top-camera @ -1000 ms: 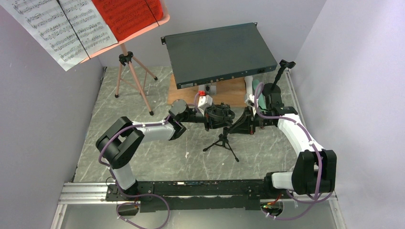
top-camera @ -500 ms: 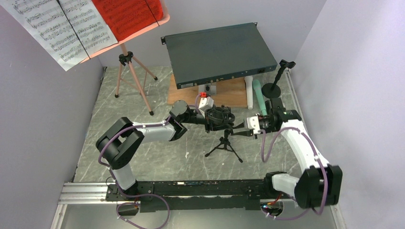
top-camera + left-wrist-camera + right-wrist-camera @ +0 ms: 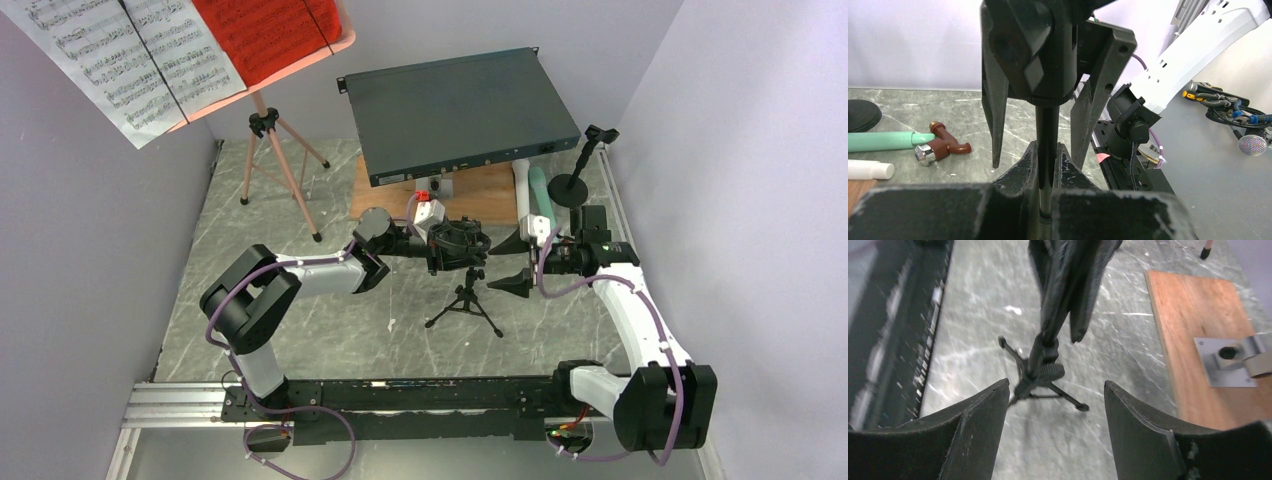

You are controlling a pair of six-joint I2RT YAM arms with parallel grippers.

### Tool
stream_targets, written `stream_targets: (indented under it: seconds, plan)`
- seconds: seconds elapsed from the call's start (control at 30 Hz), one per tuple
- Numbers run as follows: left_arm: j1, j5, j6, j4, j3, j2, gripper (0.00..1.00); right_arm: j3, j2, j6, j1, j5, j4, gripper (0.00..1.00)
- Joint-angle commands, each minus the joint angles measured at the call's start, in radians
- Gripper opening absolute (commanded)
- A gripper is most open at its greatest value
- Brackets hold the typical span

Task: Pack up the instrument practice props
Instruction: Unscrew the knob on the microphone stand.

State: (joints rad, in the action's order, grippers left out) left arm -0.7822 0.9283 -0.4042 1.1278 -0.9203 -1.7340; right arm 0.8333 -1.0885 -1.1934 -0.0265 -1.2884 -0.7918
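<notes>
My left gripper [image 3: 466, 258] is shut on the thin pole of a small black tripod stand [image 3: 465, 303] that rests its feet on the marble table; the pole [image 3: 1047, 125] runs between the closed fingers of my left gripper [image 3: 1047, 156]. My right gripper [image 3: 508, 264] is open just right of the tripod [image 3: 1040, 375], which lies ahead of the spread fingertips of that gripper [image 3: 1055, 386]. The salmon-pink music stand [image 3: 272, 140] with white [image 3: 120, 55] and red sheet-music pages [image 3: 265, 35] stands back left. A round-based mic stand [image 3: 573, 183], a white tube [image 3: 522, 190] and a mint tube [image 3: 541, 195] are back right.
A dark grey rack box [image 3: 460, 110] sits tilted over a wooden board [image 3: 490, 190] with a metal bracket [image 3: 1228, 356]. A small brown and chrome part [image 3: 943, 146] lies by the mint tube [image 3: 888, 141]. Walls close in left, right and behind.
My right gripper has opened and stayed beside the tripod stand. My left gripper has stayed shut on the tripod's pole in the same place.
</notes>
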Motion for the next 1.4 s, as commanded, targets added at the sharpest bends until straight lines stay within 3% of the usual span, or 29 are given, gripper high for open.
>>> stream_targets:
  seconds: [0.0, 0.1, 0.57, 0.7, 1.0, 1.23, 1.37]
  plan:
    - [-0.001, -0.003, 0.007, 0.077, -0.033, 0.053, 0.0, -0.024, -0.034, 0.419, 0.001, -0.153, 0.23, 0.7]
    - [0.0, -0.006, 0.006, 0.081, -0.03, 0.052, 0.0, -0.034, -0.049, 0.469, -0.006, -0.128, 0.265, 0.7]
    - [-0.001, -0.003, -0.008, 0.1, -0.03, 0.037, 0.0, -0.013, -0.121, 0.355, -0.058, -0.041, 0.179, 0.61]
    - [-0.002, -0.005, -0.011, 0.104, -0.028, 0.037, 0.0, -0.007, -0.126, 0.324, -0.075, -0.03, 0.167, 0.47]
    - [-0.001, 0.006, -0.037, 0.108, -0.021, 0.034, 0.0, 0.028, -0.128, 0.123, -0.076, -0.031, 0.038, 0.01]
    - [-0.001, 0.01, -0.081, 0.132, 0.027, 0.035, 0.07, -0.027, -0.032, -0.157, -0.078, 0.004, -0.006, 0.0]
    - [-0.002, 0.025, -0.108, 0.148, 0.042, 0.031, 0.08, -0.105, 0.045, -0.089, -0.082, 0.076, 0.157, 0.0]
